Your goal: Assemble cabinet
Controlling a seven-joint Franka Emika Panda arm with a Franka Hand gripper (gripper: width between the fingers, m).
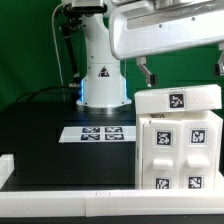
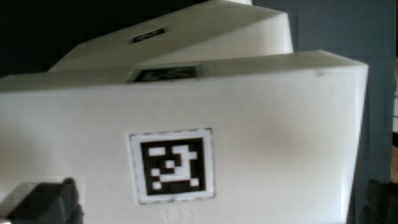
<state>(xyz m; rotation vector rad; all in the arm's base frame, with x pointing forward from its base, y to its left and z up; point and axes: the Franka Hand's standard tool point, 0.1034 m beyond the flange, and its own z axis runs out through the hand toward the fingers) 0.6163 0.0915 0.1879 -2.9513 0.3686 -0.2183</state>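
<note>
Gripper (image 1: 181, 72) spread wide, gripping nothing, poised just above cabinet. Exterior view, left to right: marker board (image 1: 100, 132) flat on table, robot pedestal (image 1: 100, 75) behind it, cabinet (image 1: 176, 150) at right, under my gripper. Judgement: centre over top slab (image 1: 178, 100), descend square, close only once both jaws flank its edges evenly.

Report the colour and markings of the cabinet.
The cabinet is white, bearing square black-and-white tags; the exterior view shows it best.
</note>
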